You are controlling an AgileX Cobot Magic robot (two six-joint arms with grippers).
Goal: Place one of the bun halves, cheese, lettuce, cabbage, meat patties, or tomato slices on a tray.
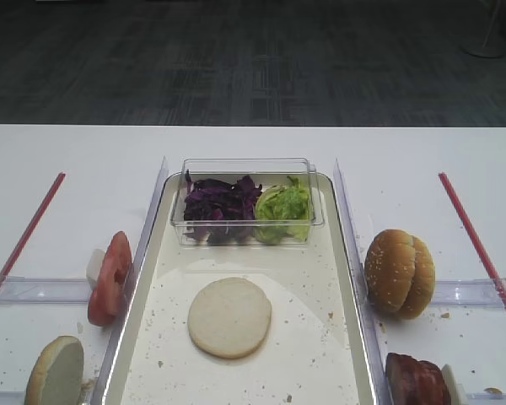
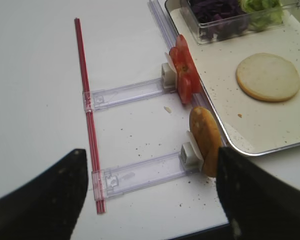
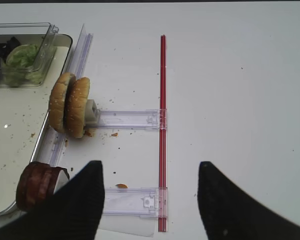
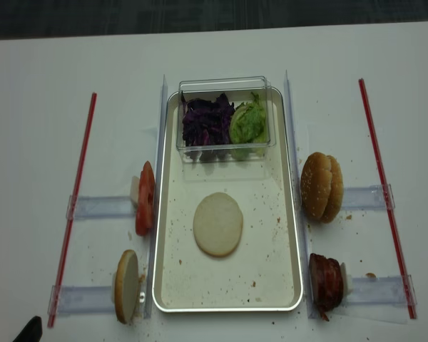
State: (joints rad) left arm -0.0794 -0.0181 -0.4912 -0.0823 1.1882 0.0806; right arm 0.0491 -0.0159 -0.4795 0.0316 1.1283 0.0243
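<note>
– Tray (image 4: pixel 297 285)? 
– Shiny metal rim, matt crumb-speckled bed. 
– Box (image 1: pixel 246 169)? 
– Clear glossy plastic. 
– Bun half (image 1: pixel 229 317)? 
– Pale, matt, smooth. 
– Patties (image 3: pixel 38 184)? 
– Dark, glossy.

- The right gripper (image 3: pixel 150 200) shows in its wrist view as two matte black fingers (image 3: pixel 80 205), broad at the base and tapering to blunt, rounded tips.
- Their outer edges slant, so each finger looks like a wedge.
- The left gripper (image 2: pixel 150 195) has the same two black fingers (image 2: pixel 45 195), plain and unmarked, with softly curved outlines.
- No cables, screws or markings can be made out on either pair.
</note>
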